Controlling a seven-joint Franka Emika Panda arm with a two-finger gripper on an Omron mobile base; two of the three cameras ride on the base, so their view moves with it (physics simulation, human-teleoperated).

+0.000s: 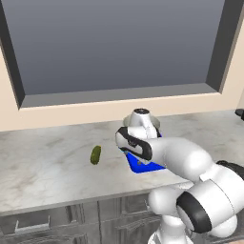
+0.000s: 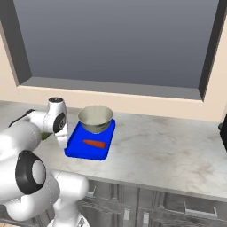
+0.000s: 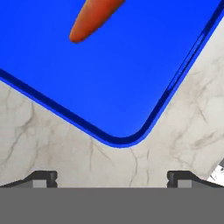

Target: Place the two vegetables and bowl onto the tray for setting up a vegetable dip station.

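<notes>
The blue tray (image 2: 80, 150) lies on the marble counter. The grey-green bowl (image 2: 95, 119) stands on the tray's far end, and the orange carrot (image 2: 94, 143) lies on the tray in front of it. The dark green cucumber (image 1: 96, 155) lies on the bare counter, left of the tray (image 1: 143, 167). In the hand view my gripper (image 3: 111, 178) is open and holds nothing. It hovers over the counter just off a rounded corner of the tray (image 3: 109, 87), with the carrot's tip (image 3: 94, 17) at the top. My arm hides most of the tray and bowl in the left base view.
A deep window recess (image 2: 115, 44) runs behind the counter. Cabinet drawers (image 2: 177, 206) sit below the counter's front edge. A dark object (image 2: 223, 131) stands at the counter's far right. Bare marble (image 2: 168, 150) stretches right of the tray.
</notes>
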